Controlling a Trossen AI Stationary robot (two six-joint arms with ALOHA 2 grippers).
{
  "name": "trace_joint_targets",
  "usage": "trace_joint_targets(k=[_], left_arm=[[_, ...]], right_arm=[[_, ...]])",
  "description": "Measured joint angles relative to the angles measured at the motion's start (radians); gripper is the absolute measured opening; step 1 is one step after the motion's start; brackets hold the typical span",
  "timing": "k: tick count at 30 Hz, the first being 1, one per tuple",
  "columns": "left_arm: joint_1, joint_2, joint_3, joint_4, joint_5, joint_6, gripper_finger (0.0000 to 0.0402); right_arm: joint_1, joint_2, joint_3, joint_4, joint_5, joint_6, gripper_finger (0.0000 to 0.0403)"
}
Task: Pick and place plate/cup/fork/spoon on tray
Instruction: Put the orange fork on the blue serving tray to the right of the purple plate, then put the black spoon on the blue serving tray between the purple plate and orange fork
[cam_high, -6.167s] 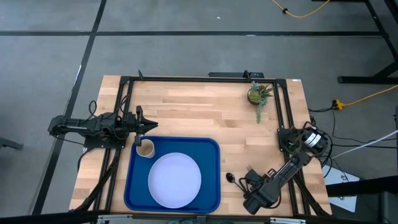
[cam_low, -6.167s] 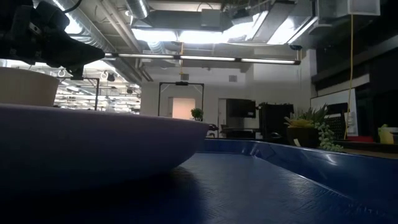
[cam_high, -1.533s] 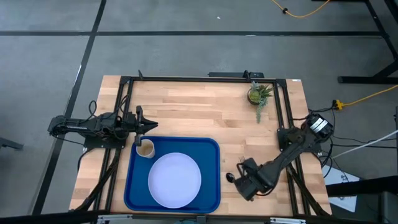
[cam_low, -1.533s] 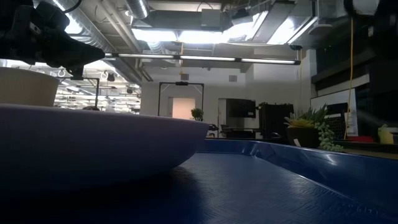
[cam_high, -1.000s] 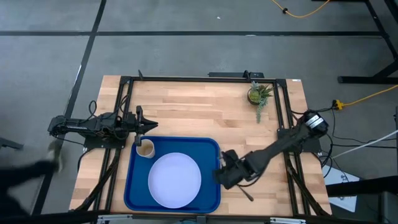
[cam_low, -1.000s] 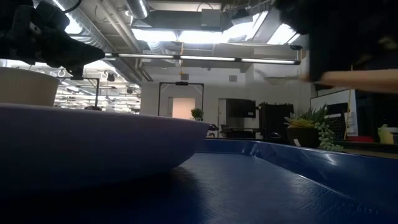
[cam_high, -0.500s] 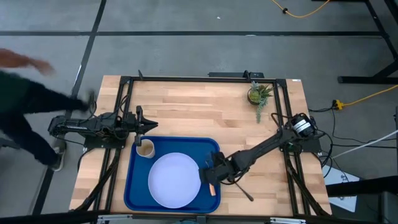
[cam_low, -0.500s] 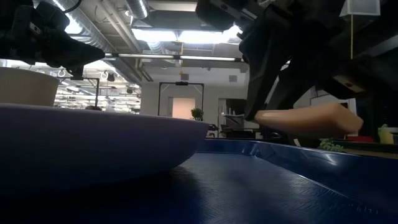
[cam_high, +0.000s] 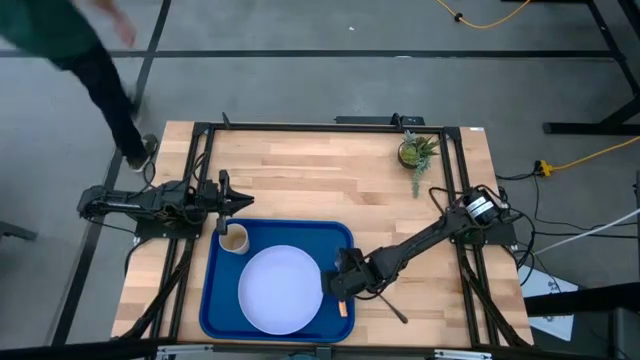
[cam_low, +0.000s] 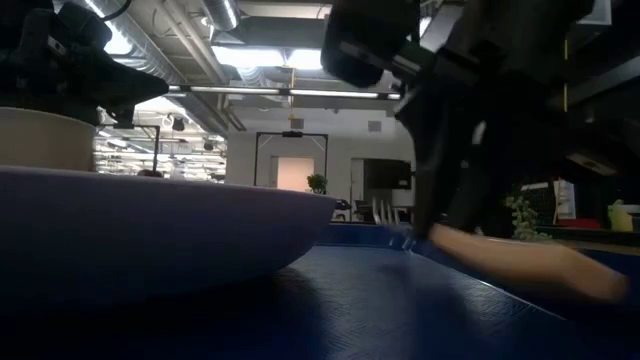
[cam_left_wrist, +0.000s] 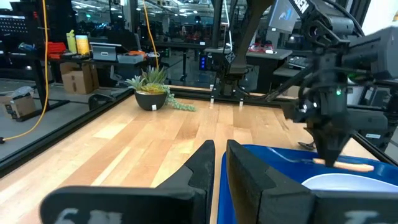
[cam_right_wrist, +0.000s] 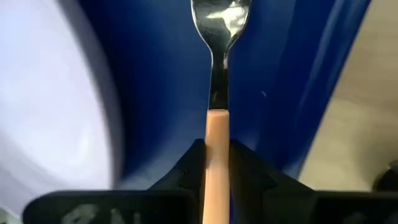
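the wooden table (cam_high: 330, 175) carries everything, framed by dark rails, and a person (cam_high: 75, 50) in a green top walks past its far left corner on the grey floor. a small pot with a green plant (cam_high: 415, 154) stands near the far right corner, well apart from the work. the blue tray (cam_high: 340, 240) lies at the near edge, toward the left. the pale plate (cam_high: 275, 290) fills its middle, leaving only a narrow blue strip along the tray's right rim. the tan cup (cam_high: 234, 239) stands in the tray's far left corner, beside the plate. the dark spoon (cam_high: 396, 314) lies on the bare wood just right of the tray.

the right arm reaches across from the right side, its right claw (cam_high: 339, 283) low over that narrow strip between plate and rim. the claw is clamped on the fork (cam_right_wrist: 217, 93) by its tan handle; the silvery tines point ahead of the fingers over the blue floor of the tray. in the low view the fork (cam_low: 480, 247) slants down, handle end toward the tray floor. whether it touches cannot be told.

the left claw (cam_high: 232, 201) waits just beyond the tray's far left corner, above the cup, its fingers (cam_left_wrist: 205, 163) nearly together with only a slim gap, holding nothing.
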Motion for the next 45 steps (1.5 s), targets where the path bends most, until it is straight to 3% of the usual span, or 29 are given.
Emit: trace_joint_targets(k=[12, 20, 31, 34, 40, 45], left_arm=[[0.0, 0.0, 0.0, 0.0, 0.0, 0.0, 0.0034], [0.0, 0.0, 0.0, 0.0, 0.0, 0.0, 0.0034], [0.0, 0.0, 0.0, 0.0, 0.0, 0.0, 0.0034], [0.0, 0.0, 0.0, 0.0, 0.0, 0.0, 0.0034], [0.0, 0.0, 0.0, 0.0, 0.0, 0.0, 0.0034], [0.0, 0.0, 0.0, 0.0, 0.0, 0.0, 0.0034]], right_arm=[[0.006, 0.006, 0.0, -0.044, 0.0, 0.039, 0.0055], [0.013, 0.006, 0.0, -0.051, 0.017, 0.043, 0.0094], [0.013, 0.006, 0.021, -0.074, 0.015, -0.006, 0.0093], [0.013, 0.005, 0.095, -0.189, 0.007, -0.098, 0.0093], [0.027, 0.001, 0.332, -0.642, 0.067, -0.193, 0.0093], [0.066, 0.001, 0.414, -0.793, -0.172, -0.187, 0.0093]])
